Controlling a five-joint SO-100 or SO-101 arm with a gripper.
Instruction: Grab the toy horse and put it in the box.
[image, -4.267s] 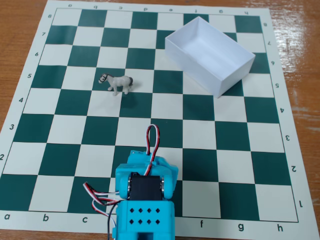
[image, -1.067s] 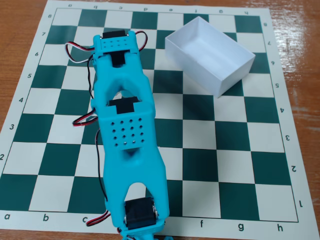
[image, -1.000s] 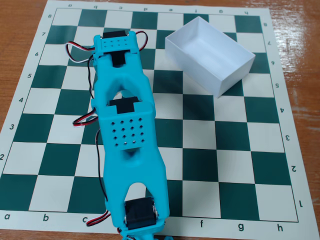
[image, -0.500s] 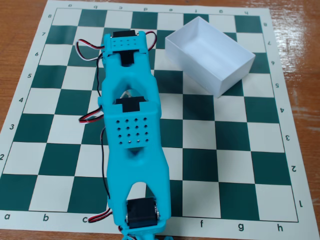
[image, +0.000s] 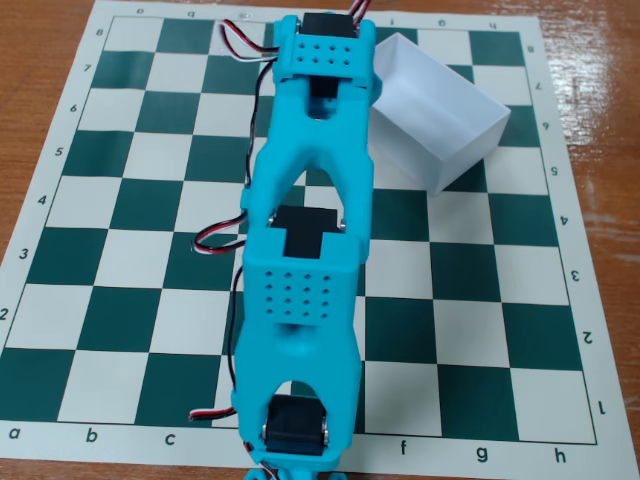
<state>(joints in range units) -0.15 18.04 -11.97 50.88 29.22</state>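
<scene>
The white open-top box (image: 440, 125) stands at the upper right of the chessboard, turned at an angle, and shows nothing inside. My cyan arm (image: 310, 200) stretches from the bottom edge up the middle of the board, and its far end (image: 325, 50) lies just left of the box. The gripper's fingers are hidden under the arm. The toy horse is not visible; it may be hidden under the arm.
The green-and-white chessboard mat (image: 120, 250) lies on a wooden table (image: 600, 100). Red, white and black cables (image: 225, 235) run along the arm's left side. No other loose objects show on the board.
</scene>
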